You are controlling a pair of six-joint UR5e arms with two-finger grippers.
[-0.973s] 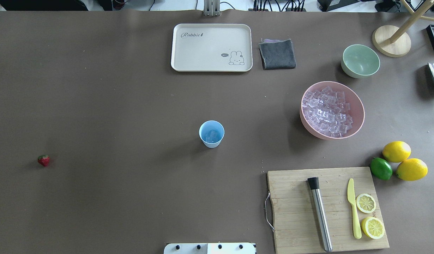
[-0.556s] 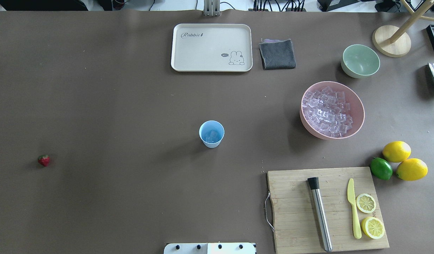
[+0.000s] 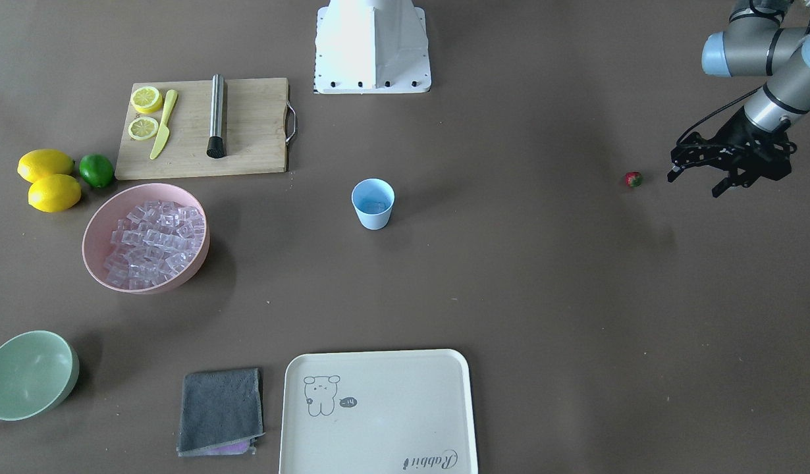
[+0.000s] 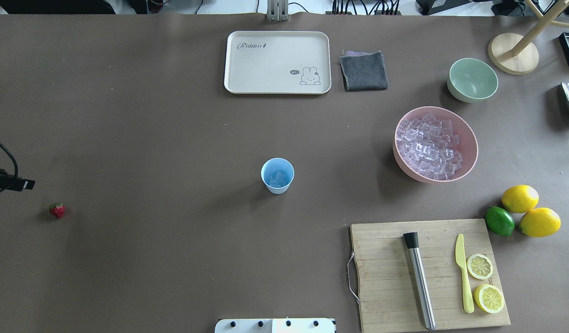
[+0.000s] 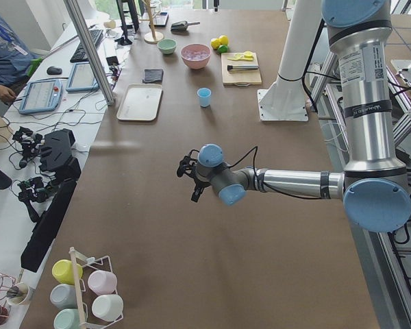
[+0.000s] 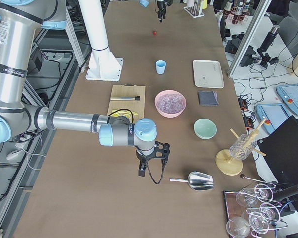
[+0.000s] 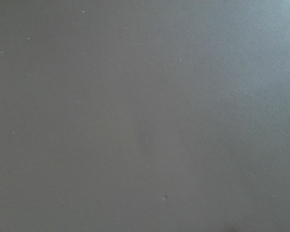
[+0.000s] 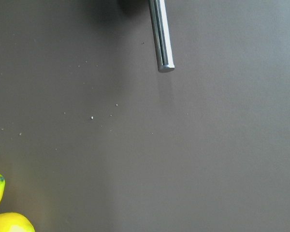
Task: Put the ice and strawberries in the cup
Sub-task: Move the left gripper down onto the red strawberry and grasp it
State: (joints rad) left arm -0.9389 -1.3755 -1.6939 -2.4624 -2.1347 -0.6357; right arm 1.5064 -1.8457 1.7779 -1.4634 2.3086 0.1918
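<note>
The light blue cup (image 4: 277,175) stands mid-table with a few ice cubes (image 4: 278,178) inside. More ice (image 4: 430,145) fills the pink bowl (image 4: 469,157) to the right. The strawberry (image 4: 57,210) lies alone at the far left, also seen in the front view (image 3: 633,179). My left gripper (image 3: 695,183) hovers open and empty just beyond the berry, above the table; only a fingertip (image 4: 27,184) shows overhead. Its wrist view shows bare table. My right gripper (image 6: 150,166) shows only in the exterior right view, far from the cup, and is open and empty.
A cream tray (image 4: 277,62), grey cloth (image 4: 363,70) and green bowl (image 4: 472,79) sit at the back. The cutting board (image 4: 386,277) holds a muddler, a yellow knife and lemon slices; lemons (image 4: 519,198) and a lime (image 4: 499,220) lie beside it. A metal scoop (image 6: 198,181) lies near the right gripper.
The left gripper has come into the overhead view at the left edge and moved down toward the strawberry. Cup, ice and berry have not moved.
</note>
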